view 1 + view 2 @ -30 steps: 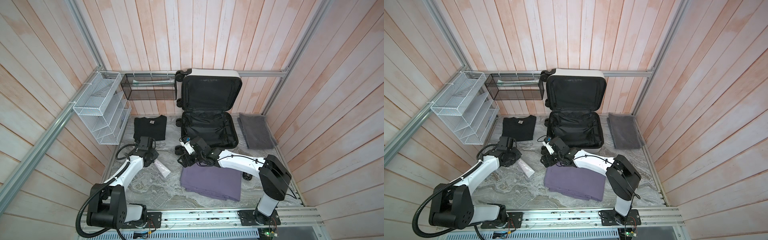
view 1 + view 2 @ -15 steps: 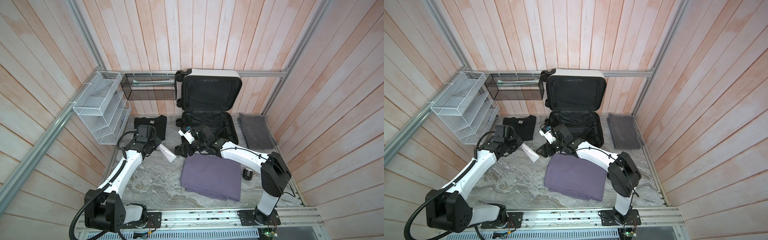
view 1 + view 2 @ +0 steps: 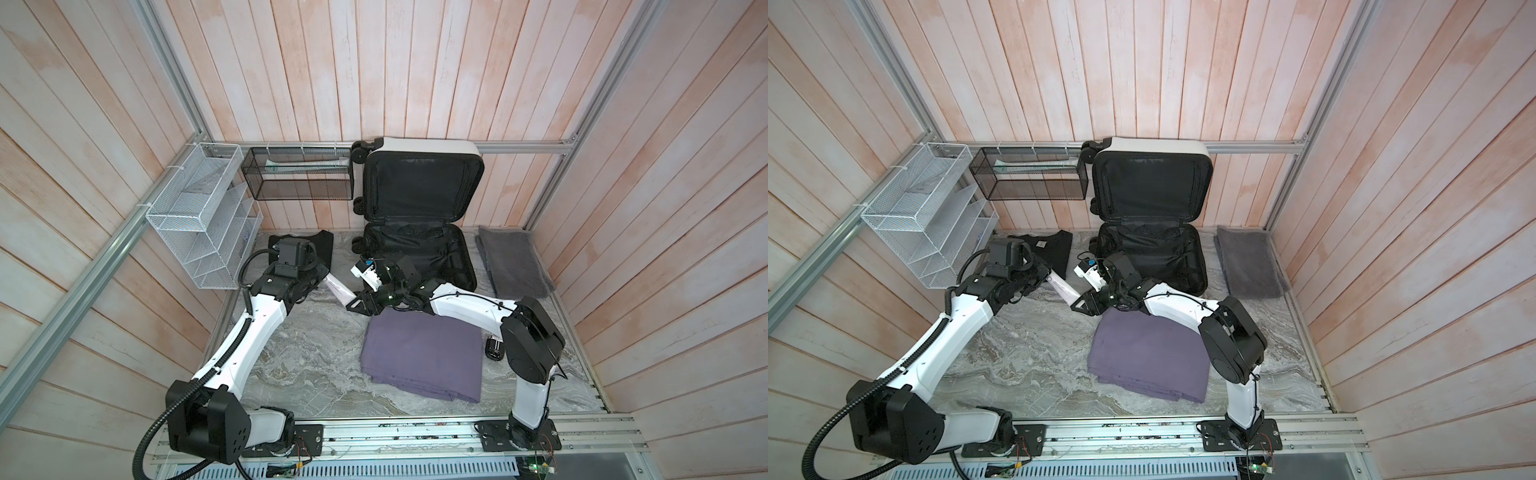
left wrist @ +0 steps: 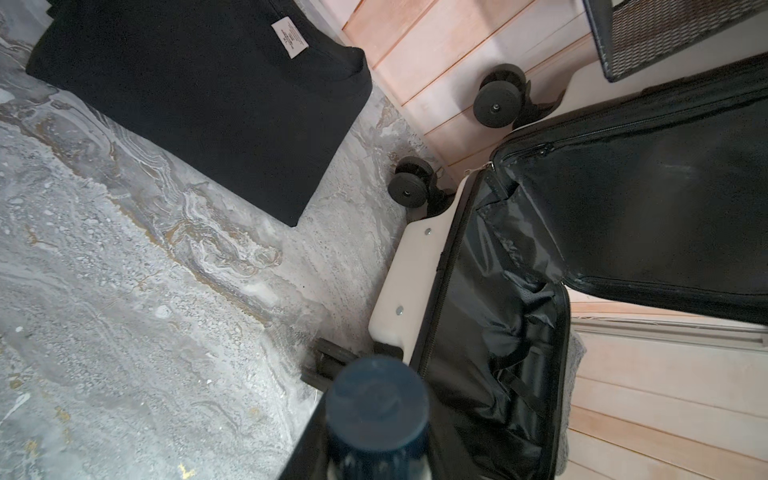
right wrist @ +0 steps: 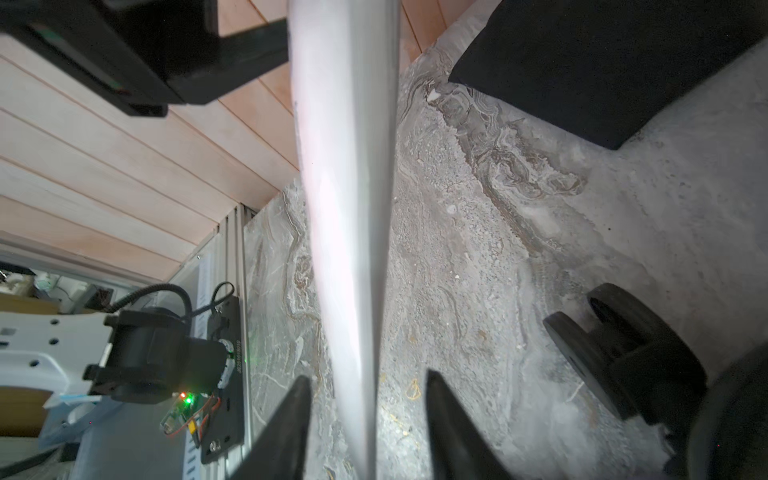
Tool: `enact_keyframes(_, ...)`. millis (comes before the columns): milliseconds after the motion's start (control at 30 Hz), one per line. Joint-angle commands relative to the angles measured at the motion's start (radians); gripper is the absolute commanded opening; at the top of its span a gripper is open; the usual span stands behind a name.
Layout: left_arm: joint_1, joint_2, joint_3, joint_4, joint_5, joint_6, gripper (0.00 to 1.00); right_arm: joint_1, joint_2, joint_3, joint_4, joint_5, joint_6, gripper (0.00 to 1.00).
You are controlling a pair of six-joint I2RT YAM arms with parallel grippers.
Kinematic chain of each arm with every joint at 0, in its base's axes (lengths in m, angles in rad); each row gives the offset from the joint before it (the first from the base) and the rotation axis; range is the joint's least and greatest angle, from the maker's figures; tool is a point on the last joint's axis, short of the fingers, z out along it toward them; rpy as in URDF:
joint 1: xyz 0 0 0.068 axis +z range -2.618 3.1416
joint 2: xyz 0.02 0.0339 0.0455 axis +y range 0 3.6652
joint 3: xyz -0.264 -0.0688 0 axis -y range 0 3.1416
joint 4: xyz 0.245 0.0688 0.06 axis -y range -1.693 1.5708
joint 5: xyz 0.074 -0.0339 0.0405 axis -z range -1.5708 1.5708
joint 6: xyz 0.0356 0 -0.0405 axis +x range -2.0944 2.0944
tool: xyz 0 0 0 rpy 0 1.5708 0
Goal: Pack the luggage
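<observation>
1. The luggage (image 3: 422, 187) lies open at the back of the table (image 3: 307, 357). Its lid stands against the back wall and its lower half lies flat, black lining up.
2. It sits between a black shirt (image 3: 324, 245) and a grey towel (image 3: 513, 259). A purple cloth (image 3: 424, 357) lies in front of it, nearer the arm bases.
3. The left gripper (image 3: 311, 278) is pinched on a white tube (image 3: 338, 289), which it holds off the table, in front of the shirt. The left wrist view shows the tube's dark cap (image 4: 376, 411) close to the lens, pointing toward the luggage's near corner.
4. The right gripper (image 3: 356, 302) meets the tube's flat end just beside the luggage's front wheel. In the right wrist view its fingers (image 5: 440, 415) flank the tube (image 5: 345, 208) with a gap on each side, so the jaws are spread and not gripping.
5. A black basket (image 3: 299, 178) hangs on the back wall beside the lid, and a white rack (image 3: 203, 220) hangs on the left wall.
</observation>
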Motion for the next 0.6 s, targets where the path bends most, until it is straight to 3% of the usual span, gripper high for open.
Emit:
enact_keyframes(0,-0.023,0.024,0.042,0.036,-0.004,-0.013,0.23,-0.029,-0.026,-0.044,0.064,-0.040,0.035,0.28)
enact_keyframes(233,-0.082,0.103,0.125,0.067,-0.018,-0.016,0.23,-0.111,-0.104,-0.116,0.132,-0.082,0.080,0.00)
enact_keyframes(567,-0.206,0.345,0.340,0.173,-0.052,-0.043,0.22,-0.283,-0.186,-0.124,0.028,-0.082,0.016,0.00)
